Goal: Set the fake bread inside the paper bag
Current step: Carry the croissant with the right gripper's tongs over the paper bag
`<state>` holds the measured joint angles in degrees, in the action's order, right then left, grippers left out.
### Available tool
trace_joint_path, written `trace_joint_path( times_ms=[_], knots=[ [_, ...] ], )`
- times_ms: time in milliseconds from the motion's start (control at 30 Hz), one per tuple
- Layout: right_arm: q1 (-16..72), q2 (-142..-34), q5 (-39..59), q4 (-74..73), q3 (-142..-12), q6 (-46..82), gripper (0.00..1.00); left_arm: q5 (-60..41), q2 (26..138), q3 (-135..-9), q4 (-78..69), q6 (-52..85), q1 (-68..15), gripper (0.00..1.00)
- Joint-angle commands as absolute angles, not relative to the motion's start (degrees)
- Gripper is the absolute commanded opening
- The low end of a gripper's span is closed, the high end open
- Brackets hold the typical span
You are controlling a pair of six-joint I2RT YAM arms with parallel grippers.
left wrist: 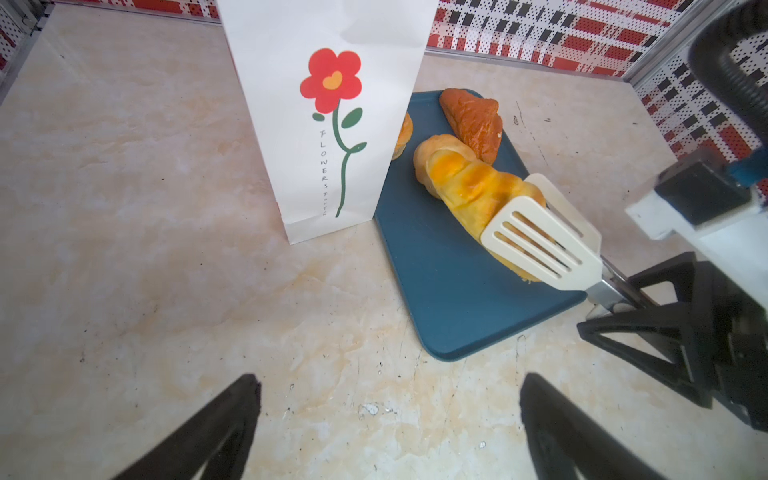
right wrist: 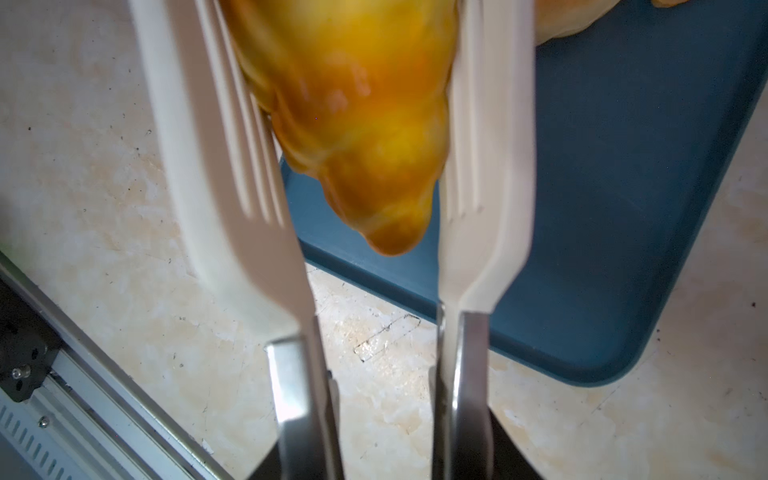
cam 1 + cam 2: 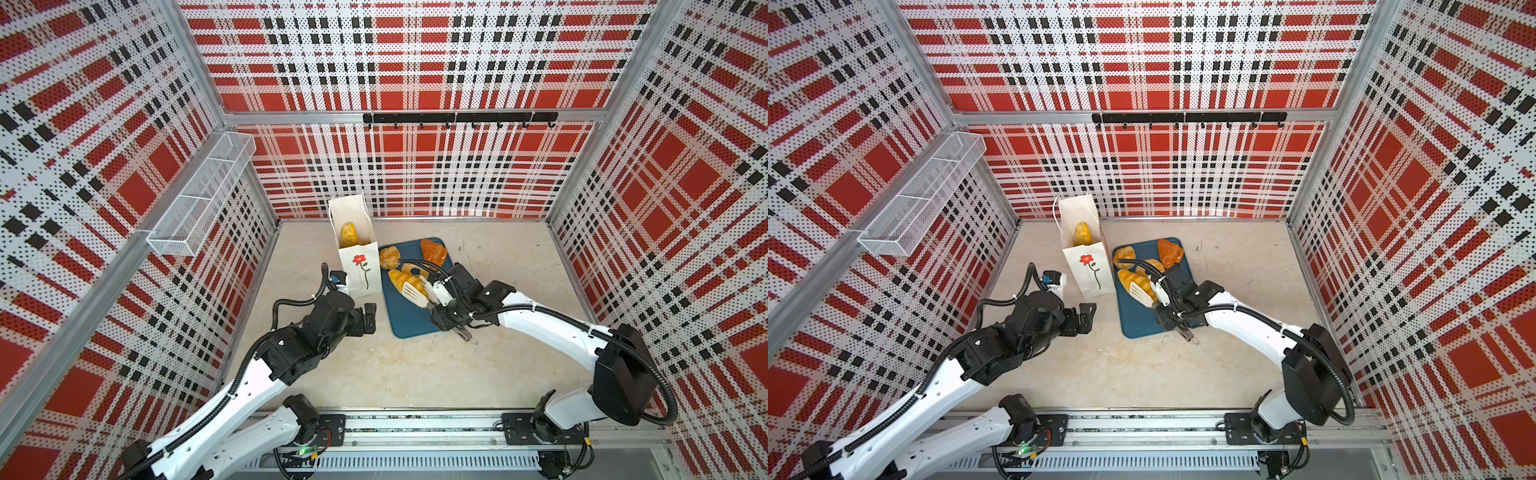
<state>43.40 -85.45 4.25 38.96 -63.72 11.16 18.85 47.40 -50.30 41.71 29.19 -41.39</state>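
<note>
Top views, both of them, take in the whole booth: red, white and black plaid perforated walls [image 3: 415, 62] round a beige marbled tabletop [image 3: 415, 374], with two white-and-black arms reaching in from the near rail.

Left of centre a tall white paper bag [image 3: 359, 266] with a red flower print stands upright, mouth open. Down inside it sit at least two toy pastries, one of them golden-yellow. Only their tops show; the bag's wall hides the rest. Right up against the bag's base lies a dark blue rounded plastic tray [image 1: 457, 291].

Now the left gripper [image 3: 369, 318]: it hangs over bare table in front of the bag, fingers spread wide, nothing between them. Its own wrist view catches just two black fingertips, cut off by the frame edge.

Across the way, the right gripper [image 1: 615, 303] is clamped on the metal handles of cream-white slotted tongs [image 1: 540, 241]. From above, wrist and cable cover most of that grip.

The tongs' blades sit either side of a long ridged golden croissant [image 1: 469, 187] on the tray. The right wrist view has it huge, blurred, its far end cropped. Whether it's clear of the tray, I can't tell.

A darker orange-brown piece [image 1: 473, 120] lies at the tray's far corner. A round golden bun [image 3: 389, 257] sits beside the bag, nearly all hidden behind it from the left wrist. One pale piece [image 3: 409, 267] lies half under the black cable, its shape hard to make out.
</note>
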Motion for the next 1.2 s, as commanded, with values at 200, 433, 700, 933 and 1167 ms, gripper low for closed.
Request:
trace_joint_path(
  times_ms=[200,433,700,933,1167],
  knots=[
    [45.2,-81.5,5.7,34.5,-67.2,11.7,0.45,15.5,47.3,-54.8,44.8,25.0,-38.4,0.99],
    [46.4,-80.8,6.7,34.4,-69.3,11.8,0.45,13.2,48.1,-58.0,46.7,22.9,-36.7,0.99],
    [47.2,-80.8,7.4,34.5,-71.8,11.7,0.45,10.8,48.8,-60.1,47.5,21.4,-34.7,0.99],
    [48.4,-81.5,8.2,34.2,-74.6,11.6,0.45,8.6,48.9,-61.9,48.3,20.3,-32.8,0.99],
    [49.2,-82.9,9.3,33.7,-77.6,11.6,0.45,6.4,48.8,-63.4,49.5,19.3,-30.6,0.99]
  ],
)
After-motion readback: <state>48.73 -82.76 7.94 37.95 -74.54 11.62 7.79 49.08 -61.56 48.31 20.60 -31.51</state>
